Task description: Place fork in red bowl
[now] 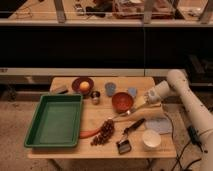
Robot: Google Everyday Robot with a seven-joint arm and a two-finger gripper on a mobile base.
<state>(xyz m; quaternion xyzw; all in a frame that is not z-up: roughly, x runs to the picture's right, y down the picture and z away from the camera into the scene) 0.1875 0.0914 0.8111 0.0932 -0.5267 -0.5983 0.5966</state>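
The fork (123,115) is a slim silvery utensil seen aslant over the wooden table (100,150), just in front of the red bowl (122,102). The bowl is round, rust-red and stands upright at the table's middle back. My gripper (141,103) hangs at the end of the white arm (175,85), right of the bowl and by the fork's handle end. I cannot tell whether it touches the fork.
A green tray (55,120) fills the left side. A dark red plate (75,83) with an orange fruit, two blue cups (110,88), a metal cup (95,96), grapes (105,132), a black-handled tool (131,129), a white bowl (151,139) and a grey cloth (159,125) stand around.
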